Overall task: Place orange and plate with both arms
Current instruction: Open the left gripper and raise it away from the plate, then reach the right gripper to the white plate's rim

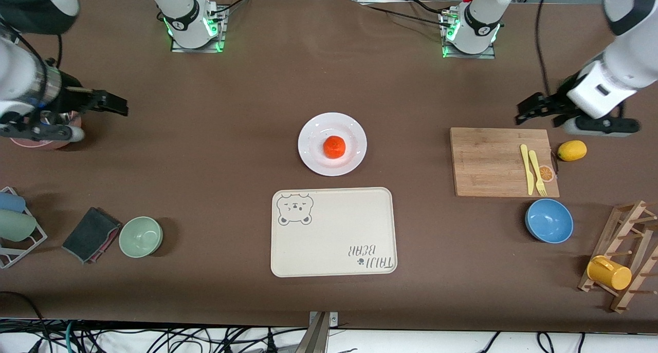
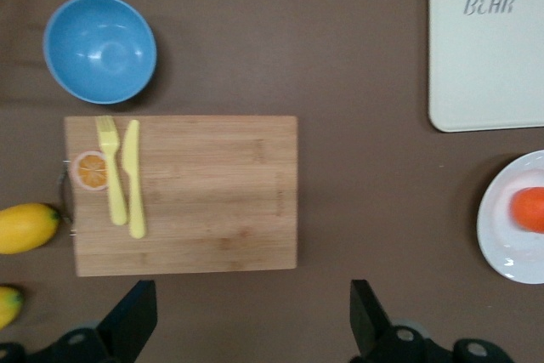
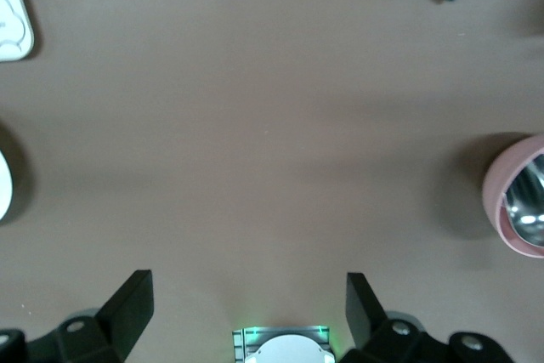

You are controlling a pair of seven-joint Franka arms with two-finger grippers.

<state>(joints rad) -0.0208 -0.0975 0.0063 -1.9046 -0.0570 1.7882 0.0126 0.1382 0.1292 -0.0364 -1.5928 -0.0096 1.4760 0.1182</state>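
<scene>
Front view: orange on the plate, both arms wide and moving

We take the plate (image 1: 332,144) as our landmark. It sits at mid-table, and the orange (image 1: 334,147) rests in its middle. The cream tray (image 1: 333,232) lies just nearer the front camera than the plate, with a narrow strip of table between them.

Our left gripper (image 1: 534,110) hangs well out toward the left arm's end of the table, over bare table by the corner of the cutting board (image 1: 504,162), its fingers spread and holding nothing. Our right gripper (image 1: 107,103) hangs well out toward the right arm's end, also spread wide and empty. Both are well apart from the plate, at roughly mirrored stations, so we judge neither arm clearly closer; each would have to swing inward toward the table's middle. The orange is round, so no long axis constrains the grasp.

Readable writing: the tray carries "TAIJI BEAR" with a paw mark, and a bear's face in one corner.
</scene>
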